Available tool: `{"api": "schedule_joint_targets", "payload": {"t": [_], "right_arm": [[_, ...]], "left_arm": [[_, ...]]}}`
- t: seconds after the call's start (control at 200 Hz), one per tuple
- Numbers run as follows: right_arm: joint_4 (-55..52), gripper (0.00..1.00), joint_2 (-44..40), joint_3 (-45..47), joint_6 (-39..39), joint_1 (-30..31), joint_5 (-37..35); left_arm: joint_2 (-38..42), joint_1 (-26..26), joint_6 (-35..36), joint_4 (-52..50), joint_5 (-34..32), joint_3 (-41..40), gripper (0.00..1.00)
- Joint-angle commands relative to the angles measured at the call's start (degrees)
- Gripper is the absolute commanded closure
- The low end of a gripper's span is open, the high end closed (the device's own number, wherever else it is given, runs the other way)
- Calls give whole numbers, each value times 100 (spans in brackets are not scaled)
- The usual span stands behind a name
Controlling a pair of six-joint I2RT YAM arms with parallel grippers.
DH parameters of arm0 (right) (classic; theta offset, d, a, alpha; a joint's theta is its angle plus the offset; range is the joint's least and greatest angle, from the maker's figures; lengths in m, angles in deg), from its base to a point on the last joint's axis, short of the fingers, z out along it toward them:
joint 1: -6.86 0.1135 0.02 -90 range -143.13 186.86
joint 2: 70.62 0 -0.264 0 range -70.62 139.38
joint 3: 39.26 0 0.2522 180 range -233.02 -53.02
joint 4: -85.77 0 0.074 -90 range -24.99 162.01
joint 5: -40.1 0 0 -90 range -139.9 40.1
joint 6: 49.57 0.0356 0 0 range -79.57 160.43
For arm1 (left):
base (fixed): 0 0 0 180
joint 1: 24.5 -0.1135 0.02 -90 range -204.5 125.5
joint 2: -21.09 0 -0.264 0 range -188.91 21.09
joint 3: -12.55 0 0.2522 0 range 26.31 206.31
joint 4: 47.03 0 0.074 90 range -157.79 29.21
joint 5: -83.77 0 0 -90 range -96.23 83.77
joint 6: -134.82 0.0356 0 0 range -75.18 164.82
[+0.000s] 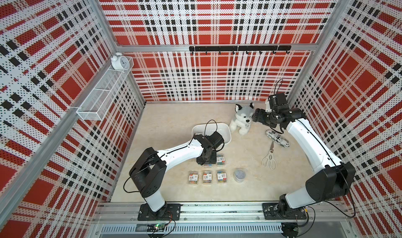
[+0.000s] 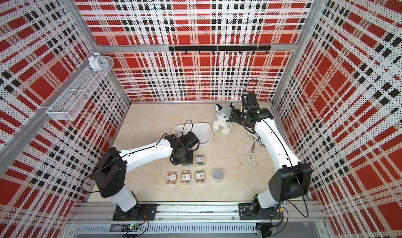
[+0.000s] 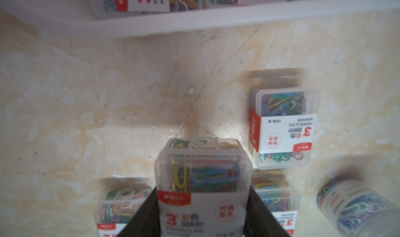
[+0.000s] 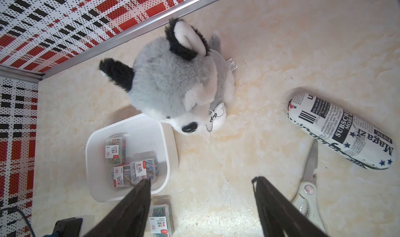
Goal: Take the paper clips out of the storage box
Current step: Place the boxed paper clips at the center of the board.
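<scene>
The white storage box (image 1: 226,129) sits mid-table; in the right wrist view the box (image 4: 127,194) holds three clear cases of paper clips (image 4: 114,148). My left gripper (image 3: 203,188) is shut on one labelled case (image 3: 203,173), in front of the box rim (image 3: 194,19). In a top view the left gripper (image 1: 206,159) hides most of that case. Several more cases (image 1: 207,177) and a round tub (image 1: 240,175) stand on the table. My right gripper (image 4: 202,179) is open and empty, raised beside the plush dog (image 1: 254,117).
A plush dog (image 1: 241,120) sits right of the box. A newsprint glasses case (image 1: 277,138) and scissors (image 1: 269,157) lie under the right arm. A wire-mesh basket (image 1: 102,95) with an alarm clock (image 1: 119,61) hangs on the left wall.
</scene>
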Motion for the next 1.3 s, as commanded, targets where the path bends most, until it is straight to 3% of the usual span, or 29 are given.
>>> {"api": "schedule_joint_targets", "payload": {"t": [0.0,0.466,1.298], "right_arm": [[118,20,-198,87,11,-57,-24],[110,20,-258,122,11,-74,-41],[12,20,-163,-110,-15,-96,-68]], "left_arm": [[-100,-101,218,196,-124,-22,47],[-574,-127,545,333,-18,141,46],[-914,-163,485,482,222,191,44]]}}
